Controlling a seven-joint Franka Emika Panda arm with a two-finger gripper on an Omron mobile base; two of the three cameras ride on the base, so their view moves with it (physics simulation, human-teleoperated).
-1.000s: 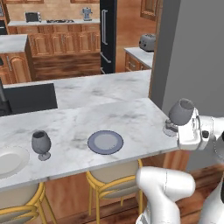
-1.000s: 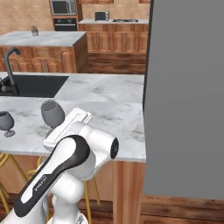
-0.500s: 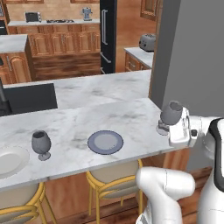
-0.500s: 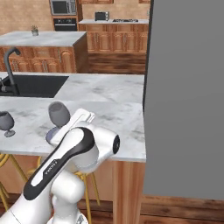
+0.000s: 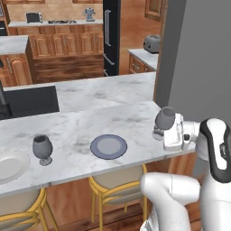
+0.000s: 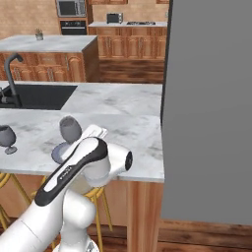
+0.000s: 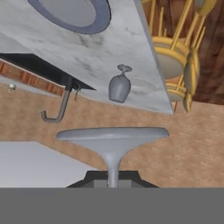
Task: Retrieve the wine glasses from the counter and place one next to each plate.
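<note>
Between the closed gripper [image 5: 163, 131] fingers, stem of a wine glass [image 5: 164, 119], just right of the blue-grey plate [image 5: 108, 146].

The marble bar top [image 5: 85, 124] is white with grey veins and has yellow stools [image 5: 113, 187] under its near edge. On it stand a blue-grey plate [image 5: 108, 146] near the middle, a dark wine glass [image 5: 42, 149] to the left of this plate, and a white plate [image 5: 11, 165] at the far left, just beside the glass. A black sink [image 5: 31, 100] is set in the far left part.
</note>
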